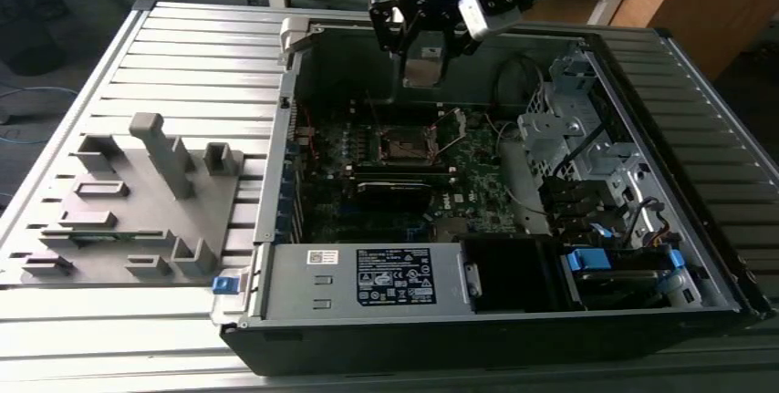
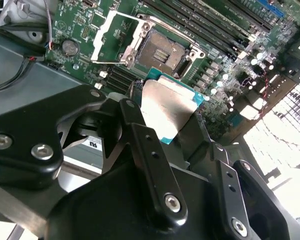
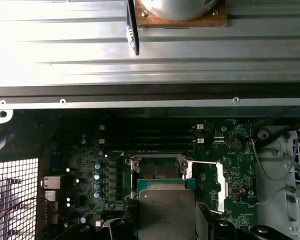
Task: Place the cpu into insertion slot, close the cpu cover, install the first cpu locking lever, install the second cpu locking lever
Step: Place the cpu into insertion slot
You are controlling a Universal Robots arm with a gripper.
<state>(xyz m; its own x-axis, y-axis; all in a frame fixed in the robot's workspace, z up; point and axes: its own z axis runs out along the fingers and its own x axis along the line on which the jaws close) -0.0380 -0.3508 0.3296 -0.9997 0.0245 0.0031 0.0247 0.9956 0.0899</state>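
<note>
Nothing is reading cleanly here. A big black-and-white label [image 1: 393, 276] is sitting on top of the power supply [image 1: 305, 300] in the exterior view, with a small white sticker [image 1: 320, 257] just beside it. The print on both is coming out too small to make out. Etched lines are showing on the cpu [image 3: 166, 212] face in the first wrist view, probably several rows, not legible. The white tag [image 2: 92, 144] in the second wrist view is reading no better.

The black pincer [image 2: 166, 114] linkage carries silver screws [image 2: 172, 202].

Case [image 1: 347, 60] centre-right of exterior frame, fixture [image 1: 128, 201] left beside it. Insertion slot [image 1: 402, 145] mid-board; gripper [image 1: 426, 74] with cpu [image 3: 166, 215] above it, upper centre.
</note>
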